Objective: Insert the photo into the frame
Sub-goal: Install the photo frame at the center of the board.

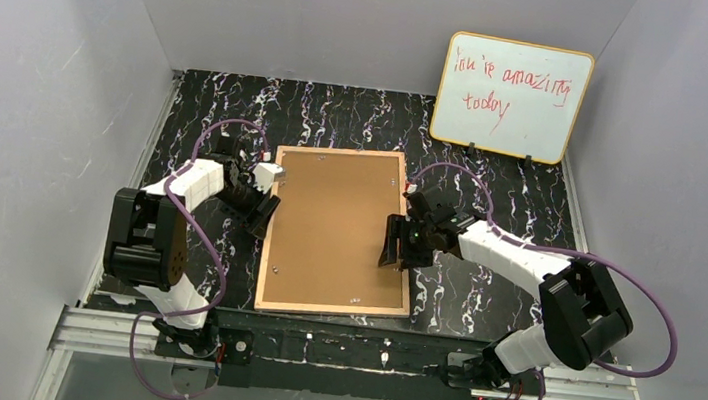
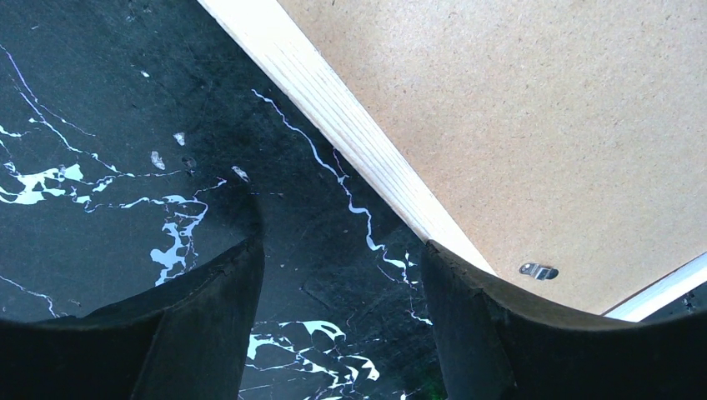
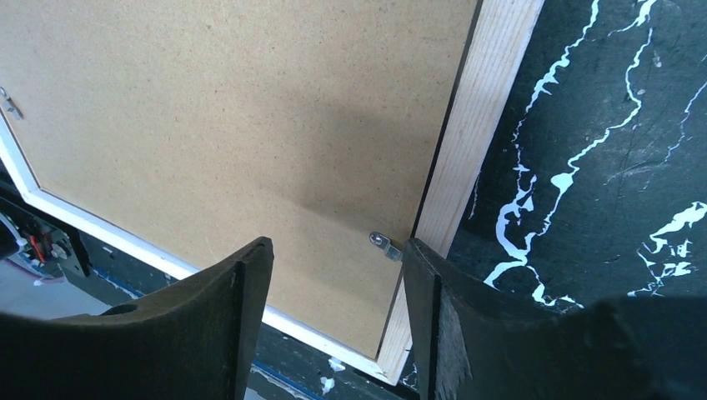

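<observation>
The frame [image 1: 332, 310] lies face down in the middle of the table, its tan wood back up, with the plain brown backing board [image 1: 337, 228] set in it. The photo is hidden or out of view. My left gripper [image 1: 263, 212] is open and empty at the frame's left edge. In the left wrist view the gripper [image 2: 342, 317] is over bare table, with one finger beside the wood rim [image 2: 350, 142]. My right gripper [image 1: 395, 250] is open and empty at the right edge. In the right wrist view the gripper [image 3: 338, 317] straddles the board [image 3: 225, 125] and rim [image 3: 475, 142].
An orange-rimmed whiteboard [image 1: 511, 97] with red writing leans on the back wall at the right. Small metal clips [image 3: 385, 244] sit on the board just inside the rim; another clip [image 2: 538, 271] shows in the left wrist view. Grey walls close in both sides.
</observation>
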